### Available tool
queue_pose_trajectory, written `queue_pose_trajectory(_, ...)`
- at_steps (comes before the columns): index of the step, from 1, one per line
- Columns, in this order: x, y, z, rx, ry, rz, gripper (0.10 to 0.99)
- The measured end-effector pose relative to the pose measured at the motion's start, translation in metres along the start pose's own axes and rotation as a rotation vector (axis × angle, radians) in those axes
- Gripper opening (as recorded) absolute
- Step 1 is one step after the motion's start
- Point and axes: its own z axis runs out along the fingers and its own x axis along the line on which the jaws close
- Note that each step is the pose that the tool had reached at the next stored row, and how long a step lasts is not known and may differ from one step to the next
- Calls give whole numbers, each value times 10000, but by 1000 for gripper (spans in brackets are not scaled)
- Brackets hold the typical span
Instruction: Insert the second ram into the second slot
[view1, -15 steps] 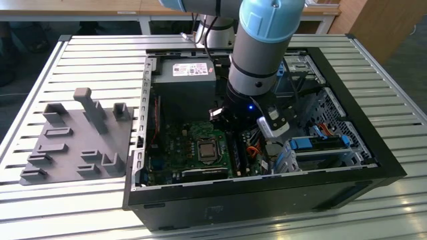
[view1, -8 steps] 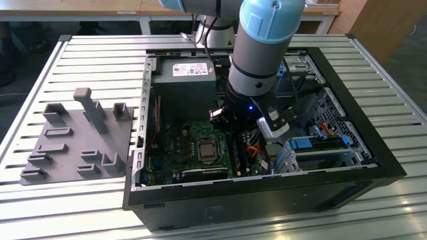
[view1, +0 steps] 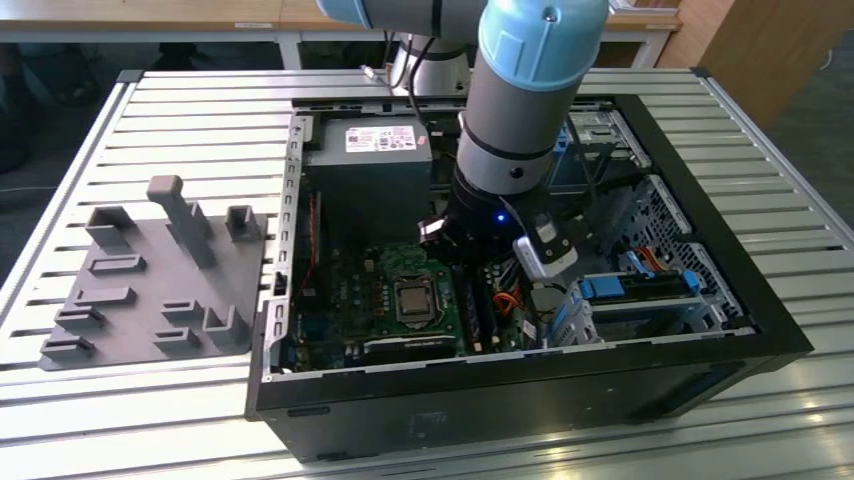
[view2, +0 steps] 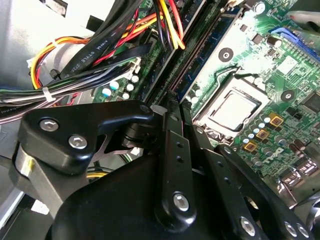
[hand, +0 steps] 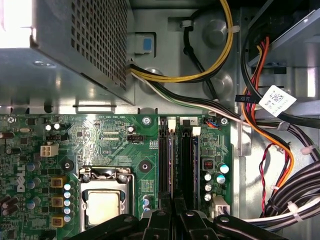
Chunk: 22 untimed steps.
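The second ram (hand: 171, 165) stands on edge along a memory slot just beside the processor socket (hand: 102, 200). It is a thin dark blue board (view2: 215, 47) that runs straight towards my fingertips. My gripper (hand: 172, 212) (view2: 172, 100) is shut on nothing by the near end of this stick, low over the motherboard (hand: 115, 135). I cannot tell whether the stick is fully seated. Another blue stick (hand: 195, 170) stands in a slot further from the socket, with an empty black slot (hand: 183, 165) between them. In the exterior view the gripper (view1: 454, 240) reaches down into the open computer case (view1: 747, 300).
A grey power supply (hand: 75, 45) (view1: 367, 150) sits behind the board. Thick bundles of black, orange and yellow cables (hand: 280, 150) (view2: 100, 55) crowd the side away from the socket. A drive cage (view1: 641, 290) fills the exterior view's right; a grey fixture plate (view1: 147, 280) lies outside the case.
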Motion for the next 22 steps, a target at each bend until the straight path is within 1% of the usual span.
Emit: queue_pose_trajectory(22,-12,-5,-3,-8,-3,101,137)
